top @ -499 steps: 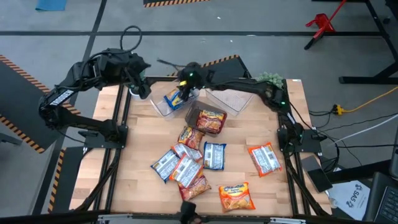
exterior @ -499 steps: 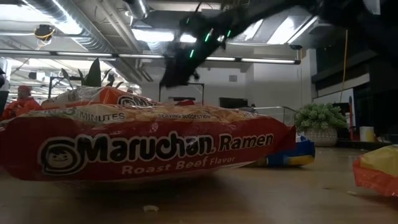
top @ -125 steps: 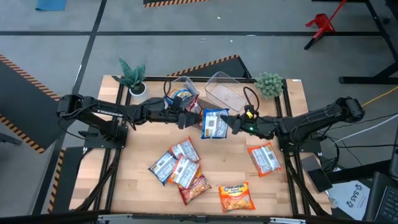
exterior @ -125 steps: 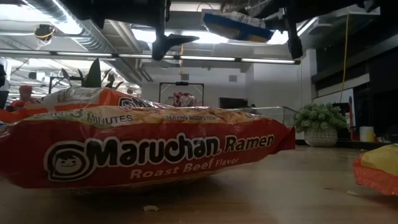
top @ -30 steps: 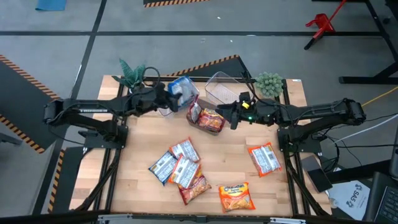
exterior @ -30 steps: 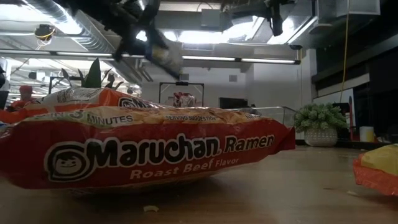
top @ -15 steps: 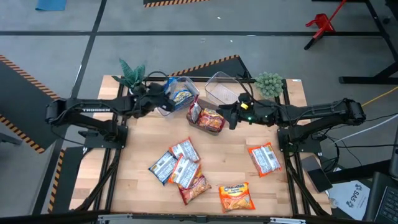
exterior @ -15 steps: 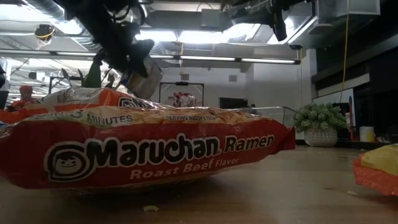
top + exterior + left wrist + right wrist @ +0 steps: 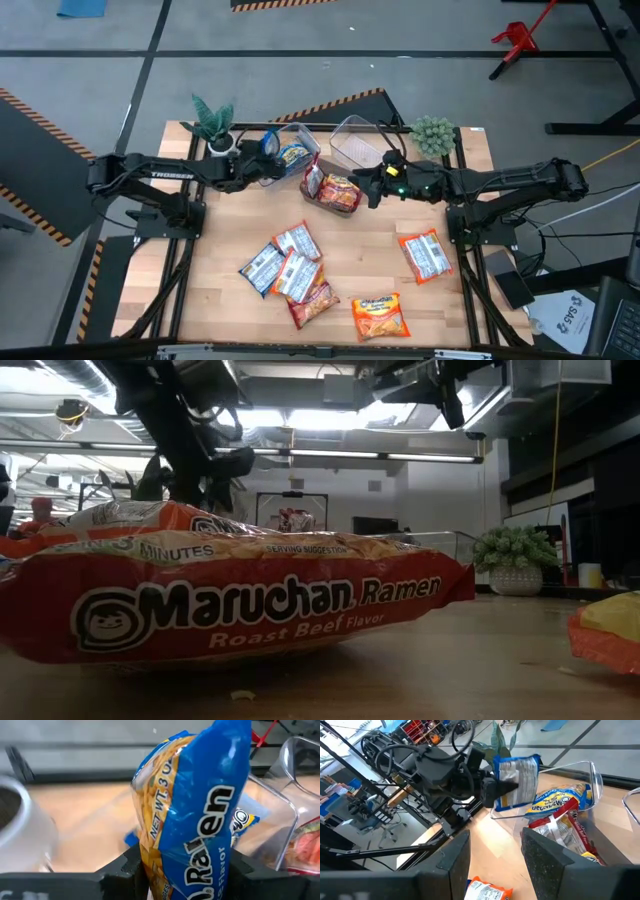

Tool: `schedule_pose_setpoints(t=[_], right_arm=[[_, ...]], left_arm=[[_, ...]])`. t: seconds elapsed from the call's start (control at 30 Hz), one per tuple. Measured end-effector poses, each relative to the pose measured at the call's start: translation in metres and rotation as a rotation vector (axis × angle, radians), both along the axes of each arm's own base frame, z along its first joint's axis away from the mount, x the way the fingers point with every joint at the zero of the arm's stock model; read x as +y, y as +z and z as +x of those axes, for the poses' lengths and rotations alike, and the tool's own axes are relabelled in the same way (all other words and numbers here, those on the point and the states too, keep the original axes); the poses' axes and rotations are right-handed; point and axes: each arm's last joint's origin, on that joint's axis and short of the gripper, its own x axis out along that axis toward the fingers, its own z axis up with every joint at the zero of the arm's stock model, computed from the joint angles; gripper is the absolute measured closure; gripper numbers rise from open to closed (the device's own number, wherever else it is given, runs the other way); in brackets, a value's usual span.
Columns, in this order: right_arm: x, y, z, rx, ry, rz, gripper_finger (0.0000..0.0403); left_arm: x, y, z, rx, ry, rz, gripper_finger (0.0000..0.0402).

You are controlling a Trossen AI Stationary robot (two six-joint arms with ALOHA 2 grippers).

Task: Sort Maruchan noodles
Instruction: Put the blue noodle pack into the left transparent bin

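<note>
**Spotter:** Maruchan noodles first: your left gripper (image 9: 187, 865) is clamped on a blue-and-yellow ramen packet (image 9: 192, 805), held upright between its two fingers, just short of the clear bin (image 9: 292, 150) that already holds a blue-and-yellow packet (image 9: 291, 154).

**Operator:** And the right side?

**Spotter:** Your right gripper (image 9: 492, 857) hangs with fingers spread and nothing between them, just beside the neighbouring bin's red-and-orange packets (image 9: 340, 192). It looks across at the left gripper and its packet. The third clear bin (image 9: 358, 150) beyond it looks empty to me.

**Operator:** Which step are we on?

**Spotter:** I'd call it the drop-off of a blue packet. You're carrying, not yet releasing, and the packet sits at the bin's edge on the left gripper's side.

**Operator:** What does the next move need?

**Spotter:** Reach forward until the packet is over the bin's opening, then part the fingers. It's crinkly and light, so it may cling to a finger or catch the rim.

**Operator:** What's left after that?

**Spotter:** A cluster of packets (image 9: 290, 272) lies toward the table's near edge, with an orange-and-white packet (image 9: 424, 253) and a yellow-and-red packet (image 9: 380, 316) off to the side. The Roast Beef packet (image 9: 230, 605) fills the low view.
</note>
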Motion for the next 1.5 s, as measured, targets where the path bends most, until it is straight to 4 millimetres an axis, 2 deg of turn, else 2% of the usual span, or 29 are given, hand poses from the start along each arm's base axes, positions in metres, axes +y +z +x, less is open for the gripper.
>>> schedule_pose_setpoints(t=[0.2, 0.5, 0.6, 0.77, 1.17, 1.5], right_arm=[[0.000, -0.002, 0.000, 0.017, -0.017, -0.005, 0.0239], [-0.001, -0.002, 0.000, 0.023, -0.014, -0.026, 0.0239], [-0.001, -0.002, 0.000, 0.025, -0.013, -0.030, 0.0240], [-0.001, -0.002, 0.000, 0.032, -0.008, -0.054, 0.0240], [-0.001, -0.002, -0.001, 0.050, 0.002, -0.089, 0.0240], [-0.001, -0.004, -0.001, 0.077, 0.014, -0.127, 0.0240]], left_arm=[[0.001, -0.003, -0.008, -0.113, 0.103, -0.148, 0.0254], [0.007, 0.015, -0.011, -0.246, 0.211, -0.391, 0.0254], [0.007, 0.015, -0.016, -0.248, 0.288, -0.453, 0.0254], [0.013, 0.011, -0.027, -0.253, 0.425, -0.515, 0.0254], [0.025, -0.003, -0.022, -0.225, 0.475, -0.583, 0.0252], [0.031, -0.016, -0.017, -0.205, 0.513, -0.622, 0.0206]])
